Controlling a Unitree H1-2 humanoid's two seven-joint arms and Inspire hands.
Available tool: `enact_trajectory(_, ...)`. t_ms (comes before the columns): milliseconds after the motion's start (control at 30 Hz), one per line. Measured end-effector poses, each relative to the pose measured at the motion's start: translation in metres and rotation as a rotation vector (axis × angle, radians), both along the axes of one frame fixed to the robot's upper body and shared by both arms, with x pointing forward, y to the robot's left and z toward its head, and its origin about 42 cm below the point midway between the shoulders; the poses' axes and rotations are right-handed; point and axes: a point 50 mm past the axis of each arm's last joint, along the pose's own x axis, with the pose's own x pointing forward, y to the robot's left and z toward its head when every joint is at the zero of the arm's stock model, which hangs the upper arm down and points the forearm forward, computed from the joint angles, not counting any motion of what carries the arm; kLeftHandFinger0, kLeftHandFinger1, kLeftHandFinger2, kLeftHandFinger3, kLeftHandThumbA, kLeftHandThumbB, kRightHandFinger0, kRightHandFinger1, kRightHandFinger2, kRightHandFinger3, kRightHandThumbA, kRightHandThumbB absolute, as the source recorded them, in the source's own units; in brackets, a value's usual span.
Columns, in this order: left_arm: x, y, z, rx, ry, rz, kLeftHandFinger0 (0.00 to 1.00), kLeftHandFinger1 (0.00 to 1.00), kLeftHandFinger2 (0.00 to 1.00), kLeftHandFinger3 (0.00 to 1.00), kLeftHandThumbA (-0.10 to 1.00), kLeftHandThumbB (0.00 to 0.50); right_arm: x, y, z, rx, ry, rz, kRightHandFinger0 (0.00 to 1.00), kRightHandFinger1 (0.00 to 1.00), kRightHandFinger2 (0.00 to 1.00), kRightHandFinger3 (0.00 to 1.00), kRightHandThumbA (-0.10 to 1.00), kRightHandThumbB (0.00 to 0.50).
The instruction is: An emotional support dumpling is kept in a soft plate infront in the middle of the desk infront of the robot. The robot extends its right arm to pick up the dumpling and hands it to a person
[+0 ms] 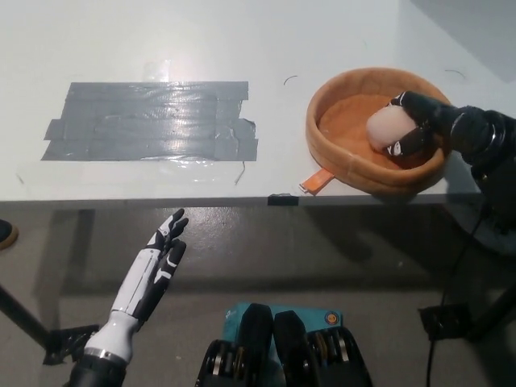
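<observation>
right hand (419, 125) cupping pale dumpling (387, 127) in orange soft plate (339, 149), frame right | looks squashy, light; grip round its middle | left hand (157, 262) spread, lower left

White desk (266, 48): grey tape patch (153, 121), orange soft plate (339, 153).

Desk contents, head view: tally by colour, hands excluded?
Orange: 1, soft plate
Pale pink: 1, dumpling, held in the black right hand
Grey: 1, tape patch
Total: 3
White left hand rests open below the desk edge.
</observation>
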Motion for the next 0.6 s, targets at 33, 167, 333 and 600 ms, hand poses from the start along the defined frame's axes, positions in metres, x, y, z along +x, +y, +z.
enact_trajectory(33,0.001,0.000,0.001,0.000,-0.004,-0.001,1.00,1.00,1.00,1.00,0.99,0.100,0.000,0.000,-0.003,0.010,-0.021,0.001,0.16,0.45,0.70,0.73,0.35,0.301)
enact_trajectory(167,0.006,-0.002,0.006,0.000,-0.018,-0.005,1.00,1.00,1.00,1.00,0.99,0.098,0.001,-0.001,-0.003,0.061,-0.090,-0.001,0.17,0.49,0.72,0.77,0.33,0.317)
enact_trajectory(333,0.022,-0.006,0.023,0.001,-0.066,-0.022,1.00,1.00,1.00,1.00,0.99,0.097,0.002,0.001,0.036,0.214,-0.272,0.003,0.21,0.52,0.74,0.74,0.27,0.316)
enact_trajectory(600,0.027,-0.008,0.027,0.002,-0.078,-0.027,1.00,1.00,1.00,1.00,0.99,0.094,-0.016,0.015,0.112,0.428,-0.532,0.077,0.27,0.61,0.83,0.70,0.35,0.315)
